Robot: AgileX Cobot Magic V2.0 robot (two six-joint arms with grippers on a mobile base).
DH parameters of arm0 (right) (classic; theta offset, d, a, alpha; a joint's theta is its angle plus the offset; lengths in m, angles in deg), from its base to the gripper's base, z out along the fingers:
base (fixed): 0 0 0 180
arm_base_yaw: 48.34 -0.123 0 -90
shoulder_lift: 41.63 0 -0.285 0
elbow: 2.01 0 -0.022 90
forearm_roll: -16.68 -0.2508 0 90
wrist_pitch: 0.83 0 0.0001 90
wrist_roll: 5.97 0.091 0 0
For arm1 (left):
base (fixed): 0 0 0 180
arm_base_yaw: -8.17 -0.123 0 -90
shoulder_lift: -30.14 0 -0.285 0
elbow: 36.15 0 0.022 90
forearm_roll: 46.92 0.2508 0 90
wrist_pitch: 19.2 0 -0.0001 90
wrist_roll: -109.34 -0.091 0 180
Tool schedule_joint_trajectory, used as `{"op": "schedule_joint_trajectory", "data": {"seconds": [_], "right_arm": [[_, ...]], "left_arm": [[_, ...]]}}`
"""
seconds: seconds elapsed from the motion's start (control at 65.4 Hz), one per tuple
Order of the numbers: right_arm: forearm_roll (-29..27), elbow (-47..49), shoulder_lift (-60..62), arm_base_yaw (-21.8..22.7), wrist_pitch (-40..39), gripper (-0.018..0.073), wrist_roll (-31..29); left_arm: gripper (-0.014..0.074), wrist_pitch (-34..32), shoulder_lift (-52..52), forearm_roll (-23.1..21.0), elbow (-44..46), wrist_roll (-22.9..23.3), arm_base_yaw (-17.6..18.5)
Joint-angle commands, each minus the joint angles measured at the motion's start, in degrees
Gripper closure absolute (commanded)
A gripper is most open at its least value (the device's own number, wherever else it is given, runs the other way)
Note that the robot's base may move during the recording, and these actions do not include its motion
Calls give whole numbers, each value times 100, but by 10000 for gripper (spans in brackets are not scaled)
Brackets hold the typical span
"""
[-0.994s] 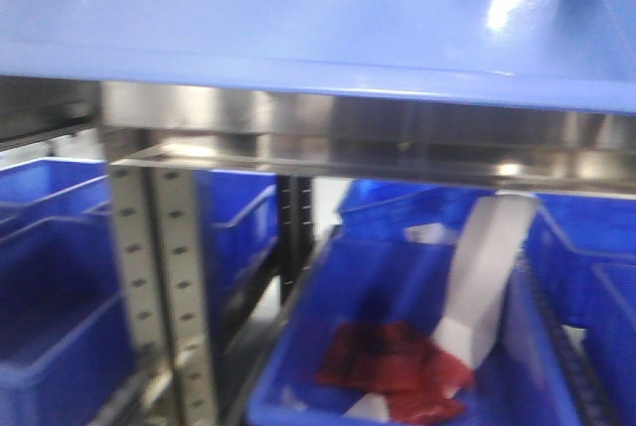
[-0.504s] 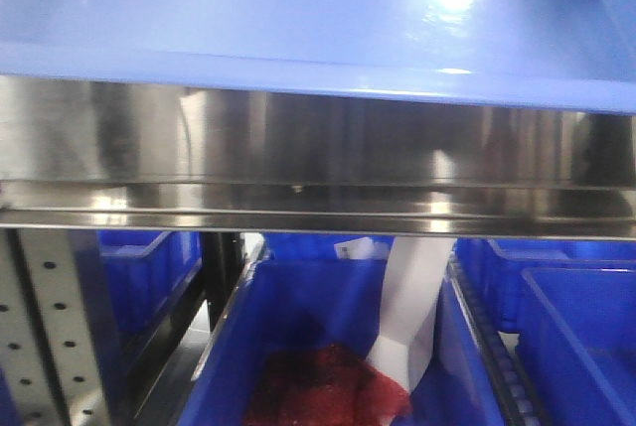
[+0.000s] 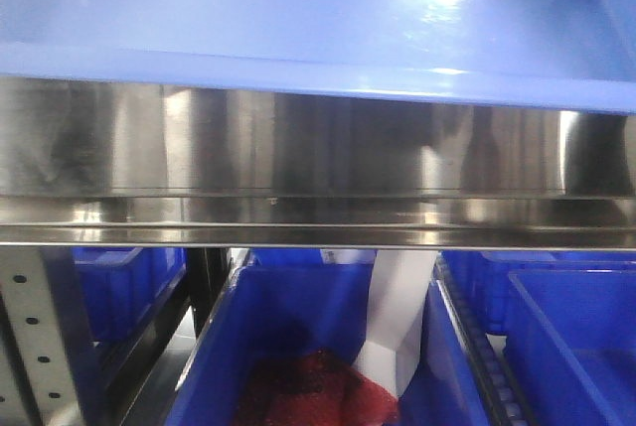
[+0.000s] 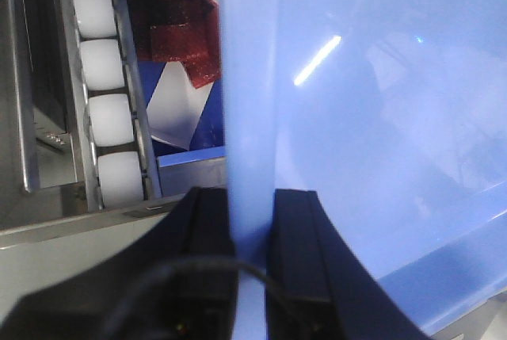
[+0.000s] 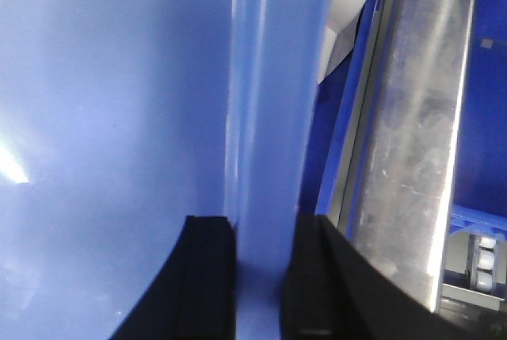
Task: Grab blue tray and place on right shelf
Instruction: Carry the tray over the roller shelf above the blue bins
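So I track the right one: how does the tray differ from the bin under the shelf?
The blue tray is pale periwinkle, the bin deeper blue. The tray sits above the shelf lip, the bin below. The bin holds a red item; the tray looks bare. Both are plastic.

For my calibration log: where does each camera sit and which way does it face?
Front: on the robot behind the blue tray, facing the right shelf and blue bins below; no arm clearly shows.
Left wrist: on the left arm, looking along the left hand clamped on the tray's rim; red item beyond.
Right wrist: on the right arm, along the right hand clamped on the opposite rim; shelf beside.
Shared: all show the tray; front and left wrist, the red item.
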Motion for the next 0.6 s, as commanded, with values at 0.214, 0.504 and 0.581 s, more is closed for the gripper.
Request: {"op": "schedule_joint_trajectory", "data": {"seconds": [0.214, 0.504, 0.581], "right_arm": [[547, 182, 120, 55, -181, 505, -145], [534, 212, 120, 55, -121, 505, -145], [491, 398, 120, 55, 83, 505, -145]], "left_arm": [[645, -124, 156, 212, 153, -81, -26], [645, -134, 156, 110, 153, -81, -26], [645, -204, 156, 65, 244, -81, -26]]}}
